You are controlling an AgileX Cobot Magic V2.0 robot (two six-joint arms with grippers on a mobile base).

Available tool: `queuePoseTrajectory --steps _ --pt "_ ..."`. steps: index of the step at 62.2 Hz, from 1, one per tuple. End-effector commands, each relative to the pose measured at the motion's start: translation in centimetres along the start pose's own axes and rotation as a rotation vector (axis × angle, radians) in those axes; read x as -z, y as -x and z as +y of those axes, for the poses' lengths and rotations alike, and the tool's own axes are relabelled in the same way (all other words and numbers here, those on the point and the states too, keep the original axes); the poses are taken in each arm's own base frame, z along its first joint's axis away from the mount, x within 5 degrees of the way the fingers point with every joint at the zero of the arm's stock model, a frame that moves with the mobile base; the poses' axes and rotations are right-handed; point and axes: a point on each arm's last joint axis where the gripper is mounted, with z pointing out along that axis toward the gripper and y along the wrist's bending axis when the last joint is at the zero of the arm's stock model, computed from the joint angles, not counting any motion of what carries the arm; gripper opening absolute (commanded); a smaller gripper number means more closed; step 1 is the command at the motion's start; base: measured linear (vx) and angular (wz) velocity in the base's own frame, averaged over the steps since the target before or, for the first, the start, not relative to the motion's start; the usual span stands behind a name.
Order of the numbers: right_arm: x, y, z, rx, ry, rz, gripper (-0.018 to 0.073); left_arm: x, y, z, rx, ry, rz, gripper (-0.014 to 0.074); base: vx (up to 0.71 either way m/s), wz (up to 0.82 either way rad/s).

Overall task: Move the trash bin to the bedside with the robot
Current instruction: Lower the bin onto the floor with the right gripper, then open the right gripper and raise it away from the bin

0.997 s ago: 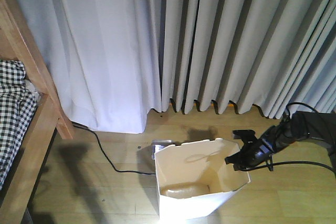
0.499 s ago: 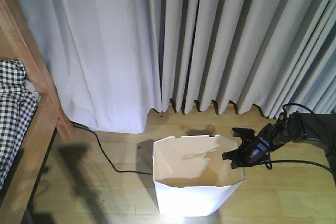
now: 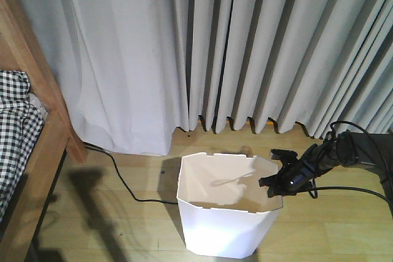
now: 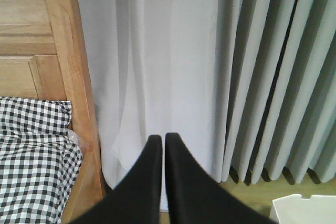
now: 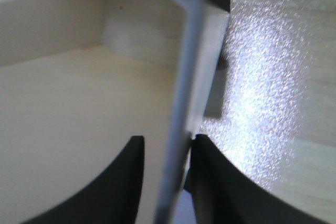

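Note:
The white trash bin (image 3: 224,225) stands upright on the wood floor, right of the bed. The bed shows its wooden frame (image 3: 38,84) and checked bedding (image 3: 15,130). The robot's right arm (image 3: 334,154) reaches in from the right. My right gripper (image 3: 277,177) straddles the bin's right rim (image 5: 184,77). Its jaws stand apart: the outer finger (image 5: 210,171) touches the wall, and the inner finger (image 5: 131,166) shows a gap. My left gripper (image 4: 163,138) is shut and empty, facing the curtain beside the bed post (image 4: 68,51). A corner of the bin (image 4: 304,208) shows there.
Grey floor-length curtains (image 3: 245,47) hang close behind the bin. A black cable (image 3: 123,182) runs over the floor from the bed frame towards the bin. Another black cable (image 3: 353,189) trails from the right arm.
The bin was tipped towards the camera, showing its bottom; it has swung upright and stands flat. The right gripper barely moved at the rim.

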Motion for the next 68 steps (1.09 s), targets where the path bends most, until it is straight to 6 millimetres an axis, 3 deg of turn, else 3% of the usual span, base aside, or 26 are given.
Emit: queuePoseTrajectory --steps 1,18,36,48,56,68 --pt "2.8 2.7 0.6 0.019 0.015 -0.055 0.0307 0.0 0.1 0.0 0.007 -0.004 -0.065 -0.0006 0.00 0.00" --pt "2.8 2.7 0.6 0.028 0.009 -0.056 0.0497 0.0 0.1 0.0 0.007 -0.004 -0.065 -0.0006 0.00 0.00" --pt "2.9 2.7 0.8 0.012 0.032 -0.050 0.0500 0.0 0.1 0.0 0.007 -0.004 -0.065 -0.0006 0.00 0.00" --pt "5.6 3.8 0.3 -0.003 0.003 -0.107 0.0500 0.0 0.1 0.0 0.007 -0.004 -0.065 -0.0006 0.00 0.00" --pt "7.8 3.1 0.2 -0.048 -0.096 -0.177 0.0500 0.0 0.1 0.0 0.007 -0.004 -0.065 -0.0006 0.00 0.00" --pt "12.6 2.1 2.5 0.024 -0.192 -0.238 0.0500 0.0 0.1 0.0 0.007 -0.004 -0.065 -0.0006 0.00 0.00"
